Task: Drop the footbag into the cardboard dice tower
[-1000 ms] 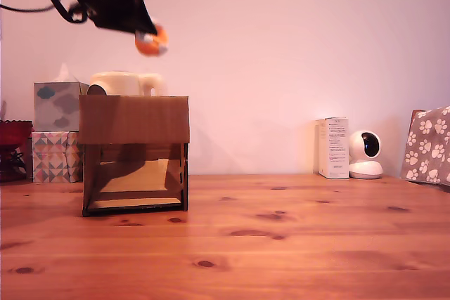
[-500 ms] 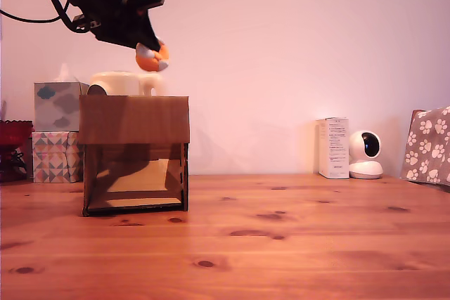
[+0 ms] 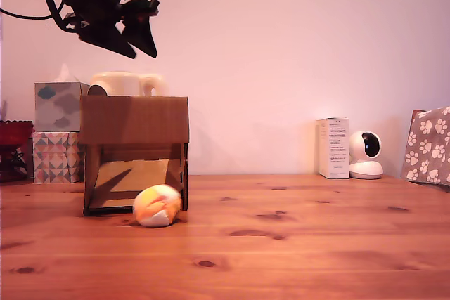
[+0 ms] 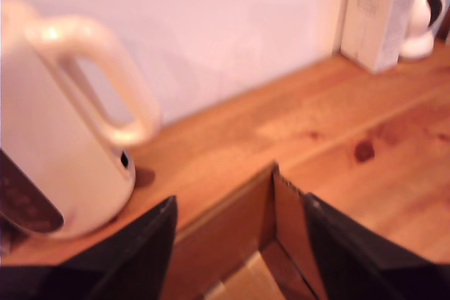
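The footbag point(image 3: 157, 206) lies on the wooden surface point(image 3: 281, 244) just in front of the cardboard dice tower point(image 3: 133, 154), at the lower front opening, toward the exterior view's right corner of the box; its orange and white panels look blurred. Inside the opening a sloped tan ramp point(image 3: 137, 175) shows. The gripper point(image 3: 140, 36) hangs above the tower, its jaws spread apart and holding nothing; in the wrist view the 2 dark fingers point(image 4: 130, 261) frame the tower's open top. A cream kettle point(image 4: 63, 138) stands just behind the tower; 2 tissue boxes point(image 3: 58, 131) are stacked beside the tower on the exterior view's left; a white carton point(image 3: 333, 147) and a small white camera point(image 3: 365, 154) stand well apart from the tower on the exterior view's right.
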